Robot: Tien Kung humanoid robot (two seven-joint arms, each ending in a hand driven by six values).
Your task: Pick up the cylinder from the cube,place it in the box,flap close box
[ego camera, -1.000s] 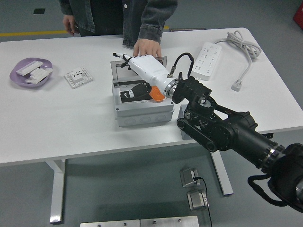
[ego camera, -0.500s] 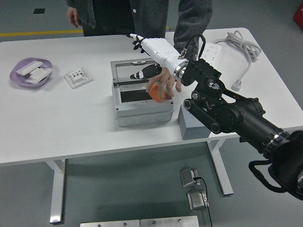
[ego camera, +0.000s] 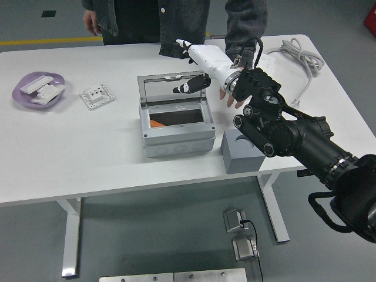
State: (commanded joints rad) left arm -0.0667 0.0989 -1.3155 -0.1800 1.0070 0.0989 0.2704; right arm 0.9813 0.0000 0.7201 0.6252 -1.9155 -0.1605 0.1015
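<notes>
The right hand (ego camera: 197, 61) hovers empty above the box's (ego camera: 176, 126) raised lid (ego camera: 170, 89), fingers spread wide. The orange cylinder (ego camera: 156, 124) lies inside the box at its left end. The grey cube (ego camera: 241, 154) sits just right of the box on the desk (ego camera: 76, 153).

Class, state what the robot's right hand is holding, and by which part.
Nothing: the right hand is open above the box; the orange cylinder lies inside.
</notes>
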